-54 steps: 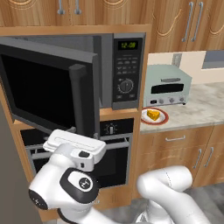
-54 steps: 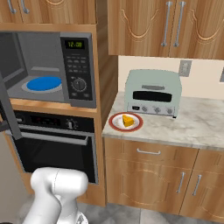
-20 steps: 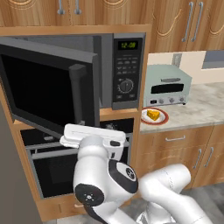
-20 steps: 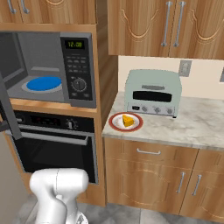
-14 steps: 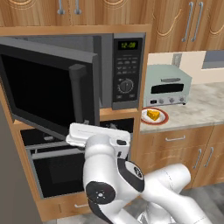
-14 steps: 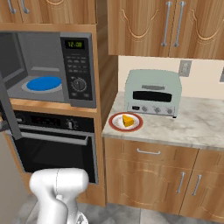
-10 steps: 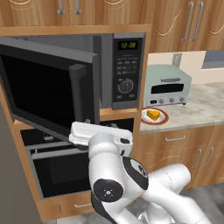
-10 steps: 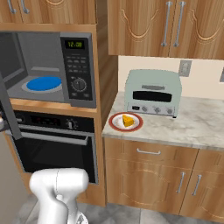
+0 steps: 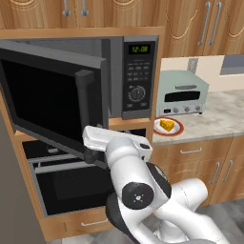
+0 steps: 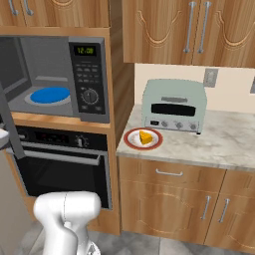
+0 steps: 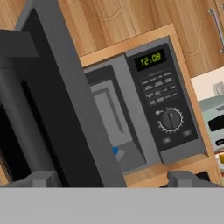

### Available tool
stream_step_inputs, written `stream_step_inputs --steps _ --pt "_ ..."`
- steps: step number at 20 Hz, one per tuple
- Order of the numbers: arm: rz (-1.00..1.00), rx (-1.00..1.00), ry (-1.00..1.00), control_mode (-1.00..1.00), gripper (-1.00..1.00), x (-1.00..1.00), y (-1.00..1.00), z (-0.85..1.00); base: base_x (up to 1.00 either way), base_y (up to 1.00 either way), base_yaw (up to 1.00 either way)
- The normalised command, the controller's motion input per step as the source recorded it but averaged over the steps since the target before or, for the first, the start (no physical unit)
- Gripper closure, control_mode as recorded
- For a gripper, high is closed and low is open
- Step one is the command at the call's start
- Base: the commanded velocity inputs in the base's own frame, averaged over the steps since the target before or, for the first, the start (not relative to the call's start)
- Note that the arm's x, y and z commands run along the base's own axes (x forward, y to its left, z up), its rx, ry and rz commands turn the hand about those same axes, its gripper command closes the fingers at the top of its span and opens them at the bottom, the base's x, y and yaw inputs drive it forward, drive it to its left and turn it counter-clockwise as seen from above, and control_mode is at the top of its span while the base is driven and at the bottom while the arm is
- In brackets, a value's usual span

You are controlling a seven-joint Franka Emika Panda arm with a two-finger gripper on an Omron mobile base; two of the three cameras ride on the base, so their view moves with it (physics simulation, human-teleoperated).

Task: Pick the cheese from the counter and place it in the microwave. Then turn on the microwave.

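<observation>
Gripper (image 11: 111, 177) is sitting wide open, holding nothing, beside the microwave (image 10: 55, 77) door; it needs swinging over to the cheese (image 10: 145, 137) at the worktop's (image 10: 219, 142) left front corner.

Cheese (image 10: 145, 137) on plate (image 10: 132, 141), right of microwave (image 10: 88, 79).

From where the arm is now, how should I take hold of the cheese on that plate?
Grip the cheese across its two flat side faces, coming down from above. It is a small wedge standing on a red-rimmed plate, so a low sideways approach would meet the rim, and the toaster oven stands close behind. The open hand faces the microwave, whose door stands open.
</observation>
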Motion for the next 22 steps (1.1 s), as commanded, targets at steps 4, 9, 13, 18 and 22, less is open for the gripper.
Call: stream_step_inputs --steps 4,9,13,18,22 --pt "0.09 0.06 0.04 -1.0 -1.0 0.03 -0.13 0.06 0.0 0.0 0.0" --pt "0.13 0.04 0.03 -1.0 -1.0 0.06 -0.16 0.02 0.0 0.0 0.0" --pt "0.18 0.02 0.01 -1.0 -1.0 0.14 -0.2 0.0 0.0 0.0 0.0" --pt "0.2 0.01 0.03 -1.0 -1.0 0.17 -0.19 0.0 0.0 0.0 0.0" --pt "0.19 0.0 0.04 -1.0 -1.0 0.13 -0.16 0.0 0.0 0.0 0.0"
